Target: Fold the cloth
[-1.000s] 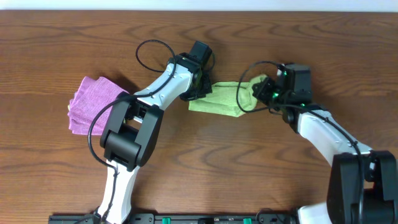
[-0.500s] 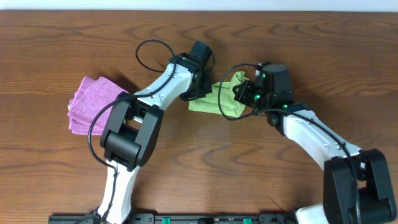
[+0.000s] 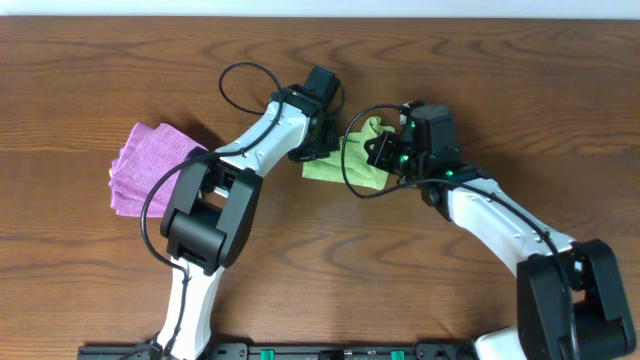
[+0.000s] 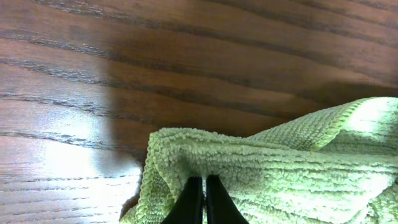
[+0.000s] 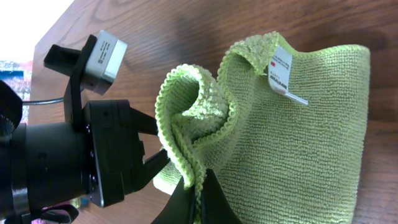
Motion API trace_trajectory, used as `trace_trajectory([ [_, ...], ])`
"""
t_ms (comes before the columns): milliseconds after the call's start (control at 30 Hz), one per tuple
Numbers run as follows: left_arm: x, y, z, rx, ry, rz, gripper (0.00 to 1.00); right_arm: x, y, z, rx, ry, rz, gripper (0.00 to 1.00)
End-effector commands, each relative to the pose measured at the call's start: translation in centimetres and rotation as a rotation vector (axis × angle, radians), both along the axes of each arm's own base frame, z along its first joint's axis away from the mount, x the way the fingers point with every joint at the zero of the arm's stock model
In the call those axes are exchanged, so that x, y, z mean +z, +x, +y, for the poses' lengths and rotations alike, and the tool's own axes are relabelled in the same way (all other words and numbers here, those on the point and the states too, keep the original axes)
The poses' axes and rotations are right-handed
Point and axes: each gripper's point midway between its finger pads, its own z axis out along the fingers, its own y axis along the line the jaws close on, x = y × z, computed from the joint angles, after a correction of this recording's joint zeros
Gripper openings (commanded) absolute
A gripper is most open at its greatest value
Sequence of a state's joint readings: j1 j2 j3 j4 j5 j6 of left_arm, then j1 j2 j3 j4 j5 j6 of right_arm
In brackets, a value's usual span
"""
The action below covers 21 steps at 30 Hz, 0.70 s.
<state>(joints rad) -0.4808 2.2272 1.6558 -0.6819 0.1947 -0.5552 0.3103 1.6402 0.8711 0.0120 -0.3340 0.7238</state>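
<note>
A green cloth (image 3: 345, 162) lies partly folded on the brown table, between the two arms. My left gripper (image 3: 318, 150) is shut on its left edge; in the left wrist view the fingertips (image 4: 201, 186) pinch the cloth (image 4: 298, 168) flat on the wood. My right gripper (image 3: 378, 150) is shut on the cloth's other edge and holds it lifted and doubled over the rest. In the right wrist view the gripper (image 5: 198, 183) clamps a bunched hem of the cloth (image 5: 298, 137), with a white label (image 5: 281, 70) showing. The left gripper's body (image 5: 93, 155) sits close beside it.
A folded purple cloth (image 3: 148, 165) lies on the table at the left, beside the left arm. Black cables (image 3: 245, 85) loop above both wrists. The table's far edge (image 3: 320, 17) runs along the top.
My right gripper has carried its edge of the green cloth leftward, toward the left gripper, so the cloth is now doubled over and shorter. The left gripper has stayed put.
</note>
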Motion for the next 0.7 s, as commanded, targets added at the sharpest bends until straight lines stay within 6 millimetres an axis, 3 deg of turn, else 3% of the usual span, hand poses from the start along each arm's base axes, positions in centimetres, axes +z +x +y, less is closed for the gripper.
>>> trace_trajectory([
  [0, -0.5, -0.2, 1.9, 0.000, 0.058, 0.008, 0.06, 1.4, 0.3, 0.8, 0.002, 0.015, -0.030, 0.01],
  [333, 2.5, 1.3, 3.1, 0.031, 0.024, -0.053, 0.06, 1.8, 0.6, 0.9, -0.003, 0.027, -0.047, 0.01],
  [667, 4.5, 1.7, 2.9, 0.026, 0.005, -0.098, 0.06, 2.4, 0.8, 1.3, 0.005, 0.034, -0.067, 0.01],
])
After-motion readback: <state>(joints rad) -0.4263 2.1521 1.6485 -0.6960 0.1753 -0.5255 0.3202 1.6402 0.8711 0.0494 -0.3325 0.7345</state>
